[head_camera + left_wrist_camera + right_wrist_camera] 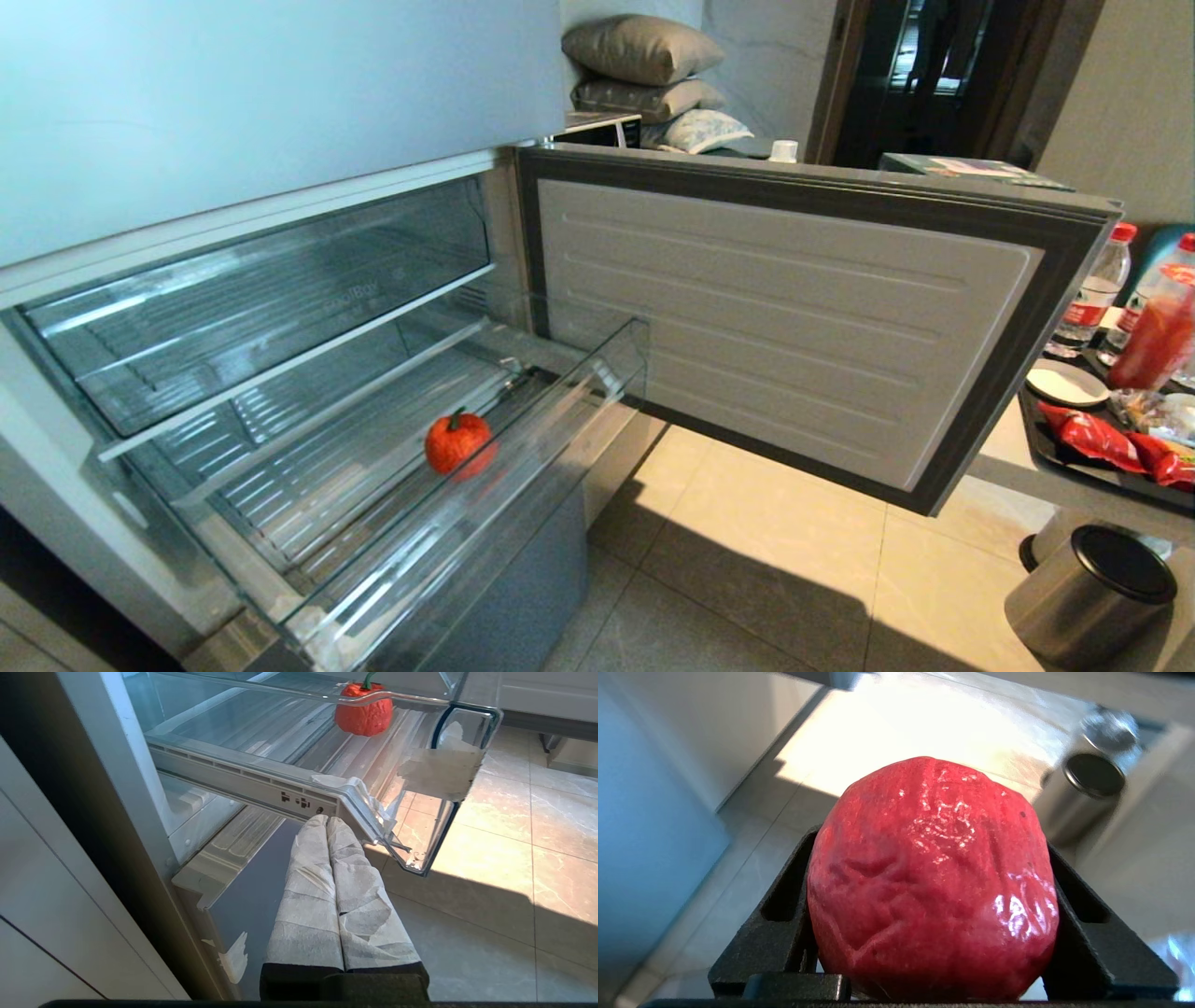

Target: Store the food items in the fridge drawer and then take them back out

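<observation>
Pale floor tiles [747, 523] run beneath the pulled-out fridge drawer [523, 439], where the orange-red fruit [457, 441] rests near the front wall. The red fruit [931, 882] is clamped in the right gripper [931, 933], out of the head view. The left gripper [327, 823], pressed closed, hangs below the drawer's corner.

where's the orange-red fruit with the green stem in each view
Head view: orange-red fruit lies in the pulled-out fridge drawer, near its front wall.
Left wrist view: fruit at the top edge, behind the drawer rim.
Right wrist view: not in it; a different red fruit fills it.
Shared landmark: the drawer's clear front wall.
</observation>
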Tool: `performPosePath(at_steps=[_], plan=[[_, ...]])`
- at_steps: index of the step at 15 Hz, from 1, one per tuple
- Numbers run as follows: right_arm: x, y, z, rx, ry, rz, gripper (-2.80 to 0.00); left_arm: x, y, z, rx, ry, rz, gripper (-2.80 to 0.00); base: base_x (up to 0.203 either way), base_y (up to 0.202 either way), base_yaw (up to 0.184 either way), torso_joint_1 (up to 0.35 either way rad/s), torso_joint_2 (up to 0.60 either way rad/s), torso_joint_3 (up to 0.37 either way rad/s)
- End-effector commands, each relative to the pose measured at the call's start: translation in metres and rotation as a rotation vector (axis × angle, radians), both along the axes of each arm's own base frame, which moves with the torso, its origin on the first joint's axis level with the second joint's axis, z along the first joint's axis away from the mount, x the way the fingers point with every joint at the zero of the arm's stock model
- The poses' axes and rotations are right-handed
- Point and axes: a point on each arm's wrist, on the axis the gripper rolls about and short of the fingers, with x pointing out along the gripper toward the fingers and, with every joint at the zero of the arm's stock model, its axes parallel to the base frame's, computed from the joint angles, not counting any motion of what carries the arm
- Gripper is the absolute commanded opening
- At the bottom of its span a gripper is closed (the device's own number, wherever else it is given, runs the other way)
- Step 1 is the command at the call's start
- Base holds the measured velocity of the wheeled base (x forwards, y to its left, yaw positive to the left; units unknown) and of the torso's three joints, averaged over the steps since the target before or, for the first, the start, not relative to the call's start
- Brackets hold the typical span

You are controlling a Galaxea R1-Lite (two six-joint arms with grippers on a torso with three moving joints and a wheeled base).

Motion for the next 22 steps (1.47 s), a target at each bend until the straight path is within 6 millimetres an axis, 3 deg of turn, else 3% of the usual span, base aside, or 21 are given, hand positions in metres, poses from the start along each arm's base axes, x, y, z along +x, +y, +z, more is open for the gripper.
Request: performPosePath(at_steps=[1,7,12,22], plan=[[0.0,0.001,-0.001,-0.011,0.018,0.055,-2.8,0.0,0.0,0.0,0.0,0.003,0.0,-2.8,0.0,0.0,0.0,0.0,0.0,0.0],[-0.003,0.0,-0.001,-0.018,-0.029,0.268,-2.8,0.0,0.0,0.0,0.0,0.003,0.0,-2.8,0.0,0.0,0.0,0.0,0.0,0.0],[-0.022,0.0,-0.005,-0.042,-0.264,0.208,-2.8,0.0,0.0,0.0,0.0,0.003,0.0,-2.8,0.0,0.0,0.0,0.0,0.0,0.0],[-0.021,0.0,-0.005,-0.032,-0.26,0.194,-2.8,0.0,0.0,0.0,0.0,0.003,0.0,-2.8,0.0,0.0,0.029,0.0,0.0,0.0]])
